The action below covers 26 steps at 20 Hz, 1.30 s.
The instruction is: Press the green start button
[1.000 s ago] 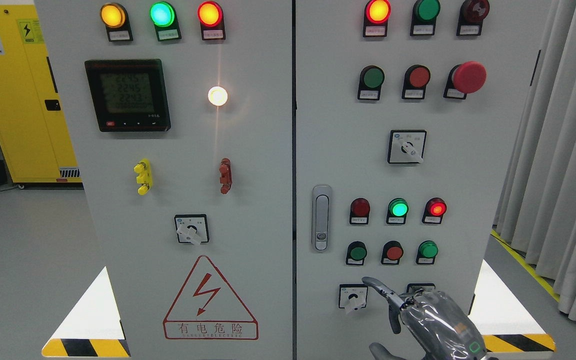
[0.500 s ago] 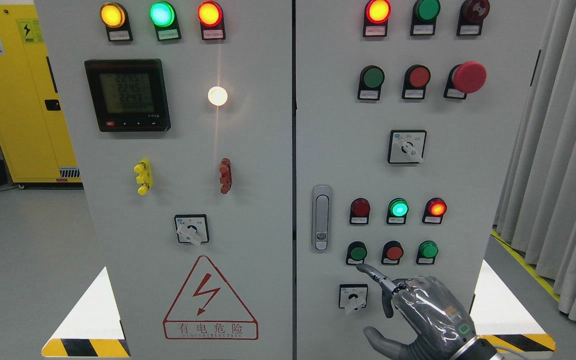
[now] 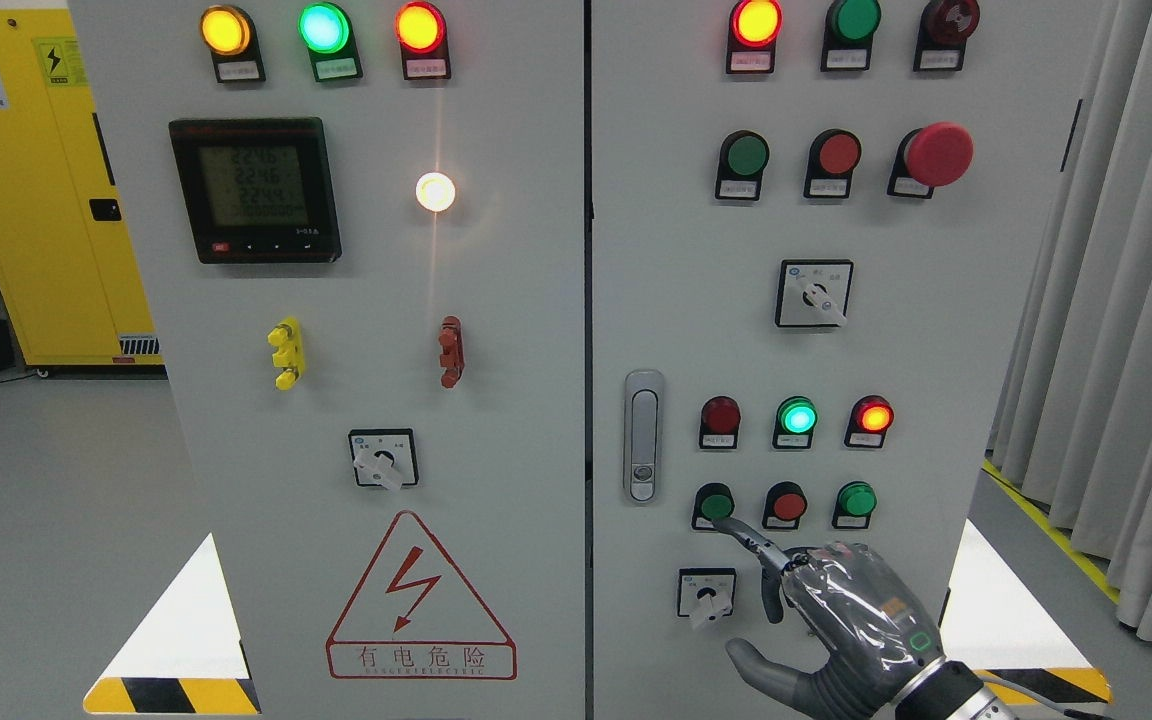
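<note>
You see a matt pale-grey painted metal cabinet carrying a glossy green plastic push button and a brushed metal door handle. Your right hand looks glossy, its dark grey shell wrapped in shiny clear film. Soft grey cloth curtains hang matt.

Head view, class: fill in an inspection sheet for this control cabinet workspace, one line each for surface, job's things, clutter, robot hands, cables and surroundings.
Surface: grey cabinet right door, upright, with lamps, buttons and selector switches.
Job's things: green button at the left end of the lower button row, beside a red button and another green button; lit green lamp above them.
Clutter: nothing seen.
Robot hands: right robot hand comes in at lower right, index finger extended with its tip at the green button's lower edge; left robot hand not in view.
Cables: a thin cable beside the wrist.
Surroundings: yellow cabinet at left, grey curtain at right.
</note>
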Tool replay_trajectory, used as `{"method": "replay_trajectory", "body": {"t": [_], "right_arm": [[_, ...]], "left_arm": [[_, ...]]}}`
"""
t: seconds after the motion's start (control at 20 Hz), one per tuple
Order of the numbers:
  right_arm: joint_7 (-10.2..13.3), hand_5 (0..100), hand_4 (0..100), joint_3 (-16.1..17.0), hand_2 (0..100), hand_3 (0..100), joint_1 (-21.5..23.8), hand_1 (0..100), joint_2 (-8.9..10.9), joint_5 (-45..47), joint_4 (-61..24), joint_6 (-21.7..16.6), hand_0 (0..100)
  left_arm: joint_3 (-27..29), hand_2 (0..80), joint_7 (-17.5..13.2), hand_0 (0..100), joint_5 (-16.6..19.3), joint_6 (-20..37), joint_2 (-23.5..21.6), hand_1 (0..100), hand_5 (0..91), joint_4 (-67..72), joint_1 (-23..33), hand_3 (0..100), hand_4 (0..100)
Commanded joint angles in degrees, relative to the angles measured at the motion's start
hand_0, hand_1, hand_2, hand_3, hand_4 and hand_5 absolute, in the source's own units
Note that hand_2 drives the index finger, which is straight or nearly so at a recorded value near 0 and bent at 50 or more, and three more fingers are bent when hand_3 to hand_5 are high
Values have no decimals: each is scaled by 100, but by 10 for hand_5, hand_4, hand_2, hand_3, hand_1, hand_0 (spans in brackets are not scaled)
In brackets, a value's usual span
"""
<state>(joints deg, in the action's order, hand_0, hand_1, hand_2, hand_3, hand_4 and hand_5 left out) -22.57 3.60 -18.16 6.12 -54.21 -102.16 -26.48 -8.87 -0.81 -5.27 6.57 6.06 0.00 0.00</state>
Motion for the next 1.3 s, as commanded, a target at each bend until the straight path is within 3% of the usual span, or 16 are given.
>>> {"method": "replay_trajectory", "body": {"t": [0.0, 0.9, 1.25], "right_arm": [[7, 767, 790, -18, 0, 754, -117, 632, 21, -2, 318, 2, 459], [7, 763, 789, 0, 0, 754, -249, 630, 12, 33, 556, 205, 468], [25, 762, 786, 35, 0, 752, -30, 629, -41, 86, -128, 178, 477]], "left_arm": [[0, 0, 1, 120, 0, 2, 0, 556, 0, -158, -149, 0, 0], [0, 0, 1, 120, 0, 2, 0, 556, 0, -158, -149, 0, 0], [0, 0, 1, 120, 0, -6, 0, 556, 0, -158, -149, 0, 0]]}}
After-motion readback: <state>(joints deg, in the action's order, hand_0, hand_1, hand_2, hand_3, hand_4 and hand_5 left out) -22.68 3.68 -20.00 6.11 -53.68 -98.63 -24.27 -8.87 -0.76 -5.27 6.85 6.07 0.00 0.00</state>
